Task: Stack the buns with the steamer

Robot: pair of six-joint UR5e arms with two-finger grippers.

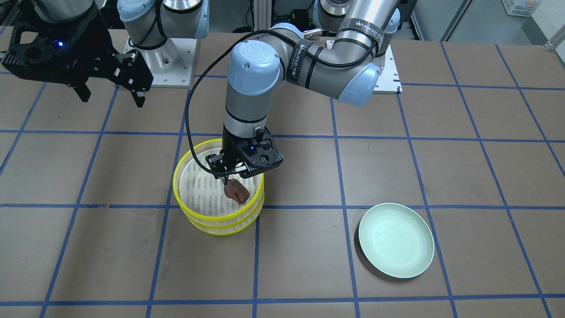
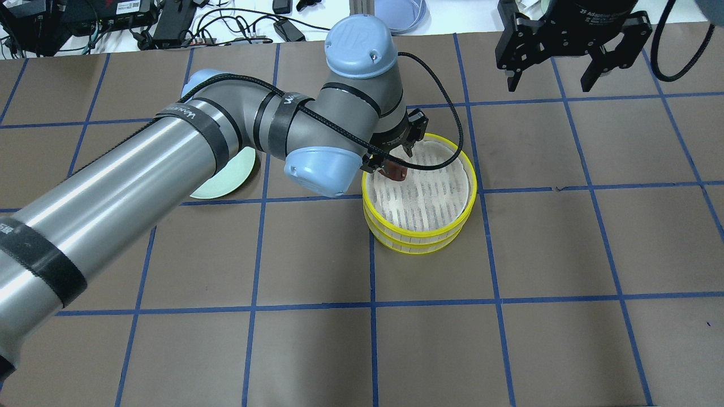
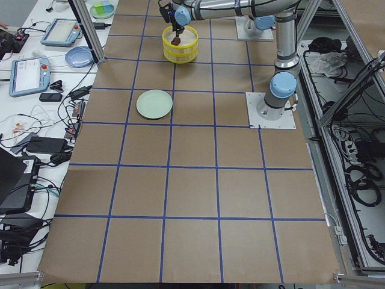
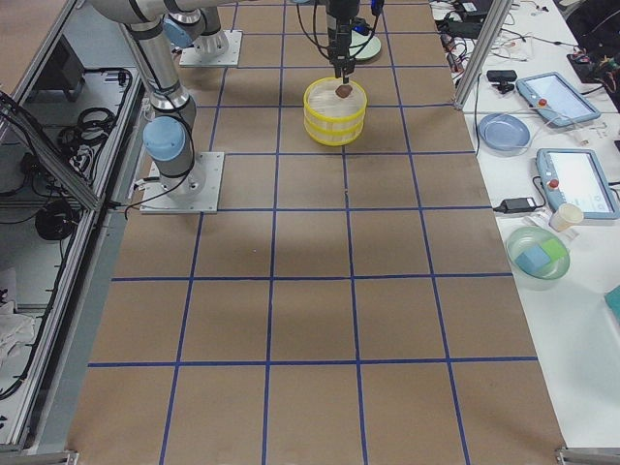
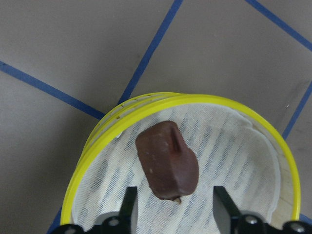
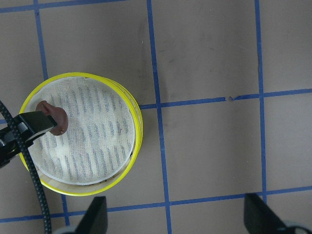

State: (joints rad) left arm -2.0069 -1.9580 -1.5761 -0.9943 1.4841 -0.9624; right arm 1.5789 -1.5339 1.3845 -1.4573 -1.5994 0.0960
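Note:
The two yellow-rimmed steamer tiers [image 1: 176,185] stand stacked one on the other, also in the overhead view [image 2: 472,186]. The dark reddish-brown bun [image 1: 237,192] lies on the top tier's white slatted base near its rim, also in the left wrist view [image 5: 165,161]. My left gripper [image 1: 227,180] hovers just above it, open, its fingers [image 5: 129,209] apart on either side of the bun. The cream-white bun is not visible. My right gripper [image 2: 551,79] is open and empty, raised off to the side, away from the stack.
A pale green plate [image 1: 396,240] lies empty on the table on the left arm's side of the steamer, partly behind that arm in the overhead view [image 2: 226,181]. The brown table has a blue tape grid.

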